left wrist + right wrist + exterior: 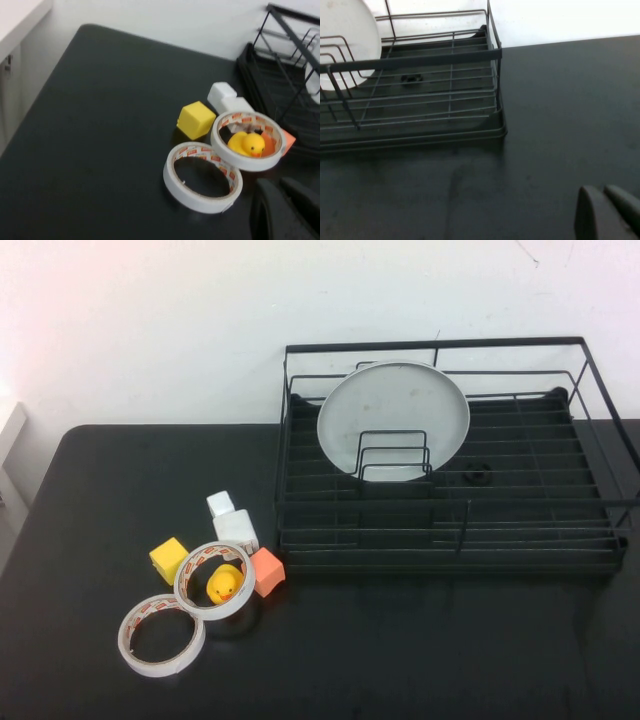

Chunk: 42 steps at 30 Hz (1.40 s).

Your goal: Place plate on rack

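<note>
Black tabletop (420,650) against a plain white wall, pretty simple setup. The rack (450,530) sits on the right half of the table toward the back, and the plate (393,412) is already in it, standing nearly upright on edge in the left part of the rack, leaning back toward the rear rail with the wire loop dividers (393,455) right in front of its lower half. There's a small dark ring-shaped thing (478,475) lying on the rack's base just right of the plate. Off to the left of the rack there's a little clutter pile: two white tape rolls, one (161,635) flat on the table nearest the front and the other (214,579) touching it, with a yellow rubber duck (226,585) sitting inside that second one. Around those are a yellow cube (168,559), an orange cube (267,571) and a couple of white blocks (228,517). Neither arm shows up from the high camera. The left gripper (280,210) hovers well above the table just beside the tape rolls, fingers close together with nothing between them. The right gripper (605,212) is over bare table off the rack's right corner, fingers likewise together and holding nothing.
</note>
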Each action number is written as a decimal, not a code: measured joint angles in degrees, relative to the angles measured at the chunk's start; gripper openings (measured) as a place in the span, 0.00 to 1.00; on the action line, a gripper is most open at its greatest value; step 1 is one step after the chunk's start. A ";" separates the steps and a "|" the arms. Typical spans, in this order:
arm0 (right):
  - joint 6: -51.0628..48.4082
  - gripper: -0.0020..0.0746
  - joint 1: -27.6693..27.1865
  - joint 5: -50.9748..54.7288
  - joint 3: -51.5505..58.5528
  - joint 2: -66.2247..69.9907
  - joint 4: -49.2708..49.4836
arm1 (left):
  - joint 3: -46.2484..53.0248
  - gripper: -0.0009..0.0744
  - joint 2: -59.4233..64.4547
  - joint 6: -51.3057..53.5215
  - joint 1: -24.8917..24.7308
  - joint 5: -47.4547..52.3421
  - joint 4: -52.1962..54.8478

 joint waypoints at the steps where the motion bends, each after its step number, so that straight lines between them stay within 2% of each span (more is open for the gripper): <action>1: 0.00 0.04 0.00 0.00 0.00 0.00 0.00 | 0.00 0.01 0.00 0.37 0.00 0.43 0.00; 42: 0.00 0.04 0.00 0.00 0.00 0.00 0.00 | -0.10 0.01 0.00 1.64 0.00 0.89 0.00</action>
